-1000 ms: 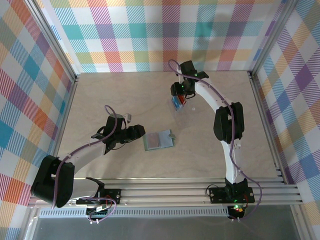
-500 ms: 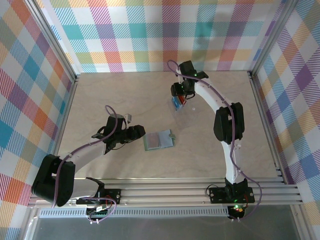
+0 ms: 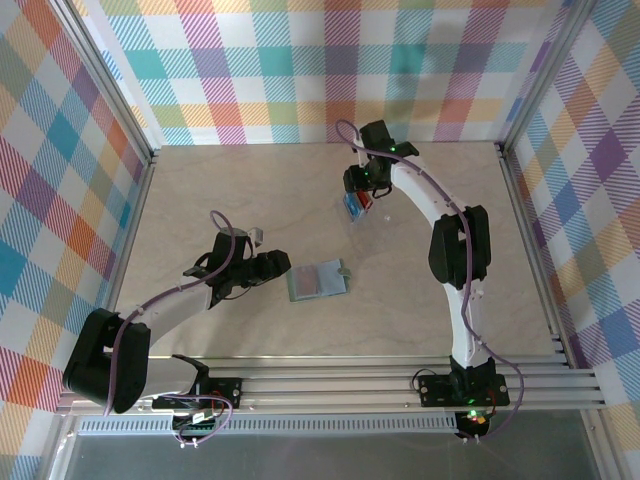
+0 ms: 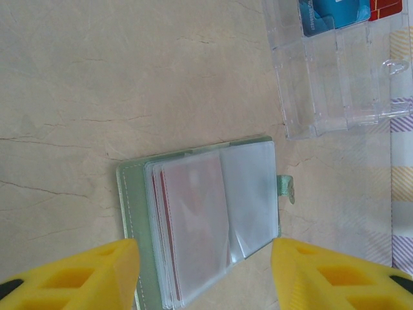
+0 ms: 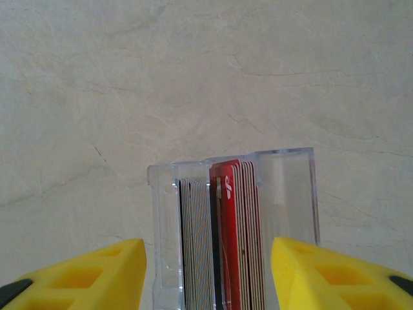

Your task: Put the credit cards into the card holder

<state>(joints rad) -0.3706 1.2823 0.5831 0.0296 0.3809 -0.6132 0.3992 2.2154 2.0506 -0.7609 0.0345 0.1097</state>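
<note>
Credit cards (image 5: 235, 239) stand edgewise in clear tray (image 5: 293, 194) toward table's (image 3: 200, 200) far edge. Likely light, stiff, slick; pinch one by its top edge. Card holder (image 4: 200, 219) open mid-table. Right gripper (image 5: 206, 255) above cards, left gripper (image 4: 203, 258) just left of holder — jaws apart, empty

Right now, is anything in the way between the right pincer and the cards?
Nothing that I can see. The right pincer hangs open over the cards, which stand on edge in a clear tray. Their top edges are bare, and the tray's walls are only at their sides.
</note>
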